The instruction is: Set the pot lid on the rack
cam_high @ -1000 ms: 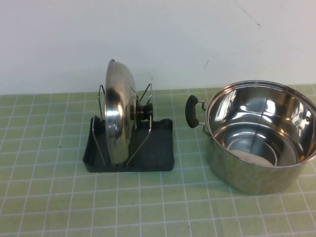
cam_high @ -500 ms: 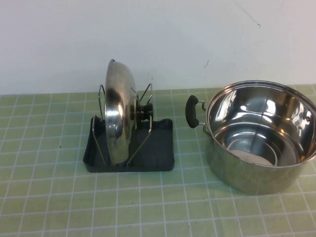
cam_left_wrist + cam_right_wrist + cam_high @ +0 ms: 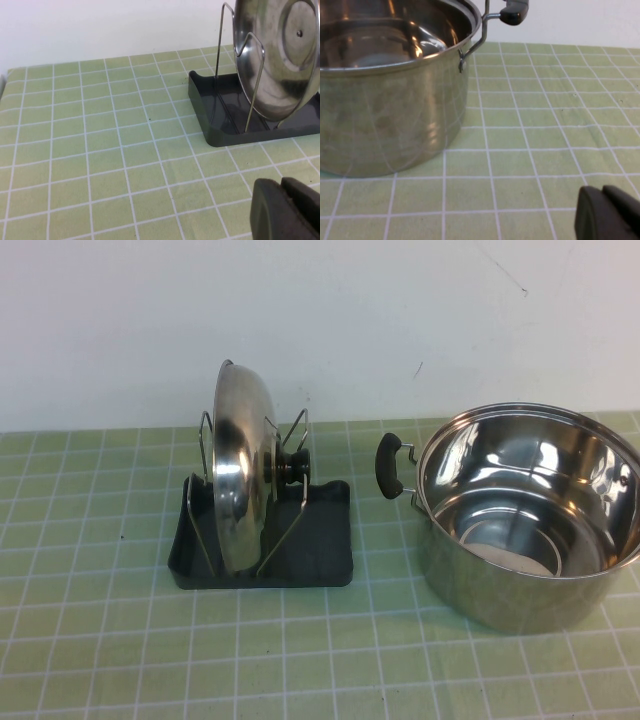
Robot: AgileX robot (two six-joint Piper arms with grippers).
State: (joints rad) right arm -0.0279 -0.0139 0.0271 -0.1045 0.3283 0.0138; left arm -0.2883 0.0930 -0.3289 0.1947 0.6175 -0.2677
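Pot lid (image 3: 240, 470) standing on edge in the rack (image 3: 325, 550), held upright between the silver wire uprights (image 3: 254, 80), black knob (image 3: 292, 464) facing toward the pot (image 3: 530, 515). Rack resting flat on the green checked tabletop (image 3: 100, 640), left of centre in the high view. Pot sitting open and uncovered to the right of the rack, apart from it, 1 black side handle (image 3: 389, 466) pointing toward the rack.

Left gripper (image 3: 290, 210) low over the tabletop, near the rack's corner but clear of it, jaws clenched together, grasping nothing. Right gripper (image 3: 610, 215) low over the tabletop beside the pot, not touching it, jaws likewise pressed together and empty. Neither gripper visible in the high view.
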